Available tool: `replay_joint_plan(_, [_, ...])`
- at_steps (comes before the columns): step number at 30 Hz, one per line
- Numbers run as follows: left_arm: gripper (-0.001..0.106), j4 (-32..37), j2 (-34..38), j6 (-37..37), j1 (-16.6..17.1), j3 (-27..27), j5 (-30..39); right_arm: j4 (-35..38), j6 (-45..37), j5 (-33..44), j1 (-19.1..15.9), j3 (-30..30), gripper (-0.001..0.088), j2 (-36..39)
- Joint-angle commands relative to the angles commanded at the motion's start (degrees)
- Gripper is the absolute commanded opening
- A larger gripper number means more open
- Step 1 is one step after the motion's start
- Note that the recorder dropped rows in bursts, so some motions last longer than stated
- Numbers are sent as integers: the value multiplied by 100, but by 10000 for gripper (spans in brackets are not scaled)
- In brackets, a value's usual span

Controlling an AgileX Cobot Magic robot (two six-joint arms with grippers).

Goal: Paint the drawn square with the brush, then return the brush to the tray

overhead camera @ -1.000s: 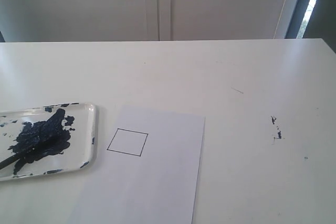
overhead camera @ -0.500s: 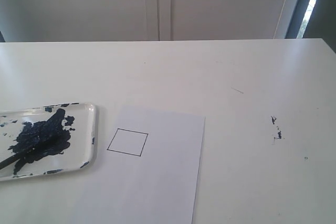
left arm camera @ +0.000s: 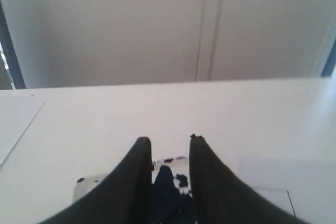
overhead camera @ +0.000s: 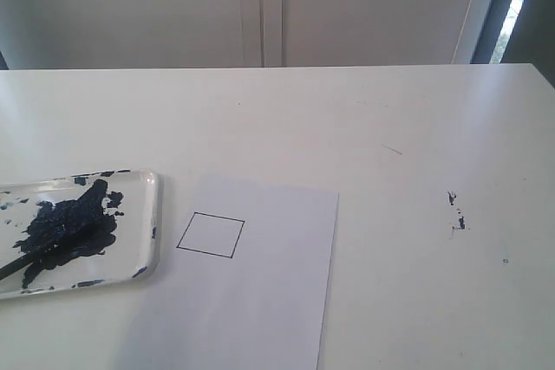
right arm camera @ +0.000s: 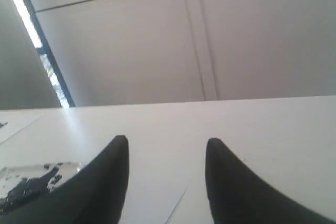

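**Square unpainted; brush at rest in tray**

The brush (overhead camera: 43,250) is found lying in the tray (overhead camera: 154,214), with its bristles in the navy blotch and its handle pointing away from the drawn square (overhead camera: 211,236). The square is seen blank on the paper sheet (overhead camera: 277,301) just beside the tray. The left gripper (left arm camera: 168,140) is aimed at the tray, jaws narrowly apart and nothing gripped. The right gripper (right arm camera: 167,140) is partly open and empty.

Three risks are judged:
- The thin handle may be missed or let slip.
- The tray may be nudged onto the sheet.
- Paint may be dripped from loaded bristles outside the outline.

Against the earlier exterior frames, nothing is found moved.
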Motion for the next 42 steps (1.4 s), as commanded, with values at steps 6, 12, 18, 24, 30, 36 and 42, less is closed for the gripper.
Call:
replay_joint_plan(6, [316,543,701,699,-50,-366,239,238,-1031,363,0,-230,440,371])
replay_joint_plan(12, [323,2157,1544,796,-287,-442,280,182,-1519,708,0,-286,436,644])
replay_joint_plan(18, [314,2542,2318,1391,-280,-442,355,182,-1515,881,0,-286,436,661])
replay_joint_plan(24, [0,3156,2977,1781,-280,-442,481,178,-1515,918,0,-286,436,661])
replay_joint_plan(30, [0,3239,3752,1758,-265,-442,814,167,-1515,1060,0,-286,436,661])
replay_joint_plan(36, [0,3133,4533,1768,-37,-442,1183,145,-1515,1069,0,-286,436,661])
replay_joint_plan(42, [0,2095,5161,2497,816,-442,1376,110,-1515,1182,0,-286,436,661])
